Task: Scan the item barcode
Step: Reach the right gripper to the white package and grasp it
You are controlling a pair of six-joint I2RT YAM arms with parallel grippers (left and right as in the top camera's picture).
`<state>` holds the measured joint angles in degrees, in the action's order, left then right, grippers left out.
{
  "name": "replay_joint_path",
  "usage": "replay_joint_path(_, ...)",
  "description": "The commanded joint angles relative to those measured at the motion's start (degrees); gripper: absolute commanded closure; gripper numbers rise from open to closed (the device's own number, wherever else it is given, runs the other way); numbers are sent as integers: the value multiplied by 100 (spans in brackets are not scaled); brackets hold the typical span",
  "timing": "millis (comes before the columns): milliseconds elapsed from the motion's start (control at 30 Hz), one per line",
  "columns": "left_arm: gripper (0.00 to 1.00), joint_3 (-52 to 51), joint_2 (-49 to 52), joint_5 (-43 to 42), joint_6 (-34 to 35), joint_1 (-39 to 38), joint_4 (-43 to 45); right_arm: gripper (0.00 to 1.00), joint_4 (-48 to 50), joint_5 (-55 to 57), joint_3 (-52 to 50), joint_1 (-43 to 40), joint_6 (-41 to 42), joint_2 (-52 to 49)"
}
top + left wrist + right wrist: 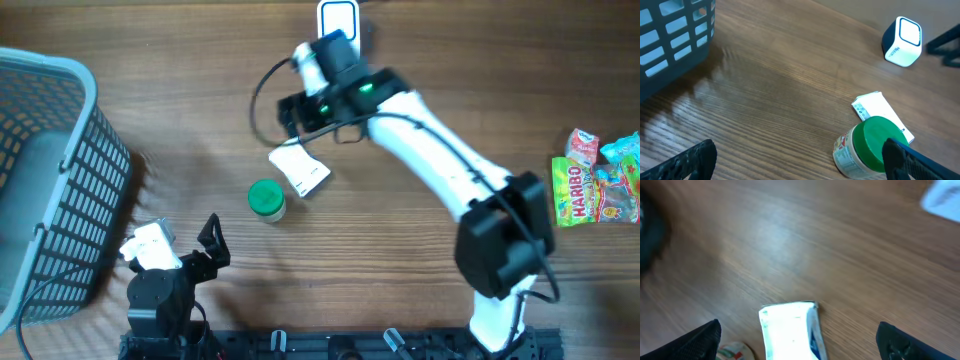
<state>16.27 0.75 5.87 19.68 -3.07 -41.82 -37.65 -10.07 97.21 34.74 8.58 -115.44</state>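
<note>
Broadly, the wooden tabletop (180,60) carries a grey basket (100,170) at the left edge. The right arm (440,160) reaches from the near right toward the far middle, and the left arm (160,290) sits at the near left beside the basket. A few sweets (585,190) lie at the far right, well apart from the work. The white packet (301,171), which I take for the item, lies flat on the tabletop just near of the right jaws. A green-lidded jar (266,198) lies just beside it, and the scanner (338,17) stands at the far edge. The right jaws are spread fully and grip nothing. The left jaws are equally wide and empty. The step in hand looks like the pick-up. Next the right jaws would need to drop over the packet, close, lift it, and turn its barcode to the scanner's face.
</note>
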Motion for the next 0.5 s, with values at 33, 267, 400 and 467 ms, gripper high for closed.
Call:
replay_joint_path(33, 0, -15, -39, -70, 31, -9, 15, 0, 225, 1023, -48, 581, -262, -551)
replay_joint_path(267, 0, -15, -39, -70, 31, -9, 15, 0, 382, 1904, -48, 833, -212, -951)
replay_joint_path(400, 0, -15, -39, -70, 31, -9, 15, 0, 166, 1027, -48, 839, -249, -1040)
replay_joint_path(467, 0, -15, -39, -72, 31, -9, 15, 0, 74, 691, -48, 839, -256, -1126)
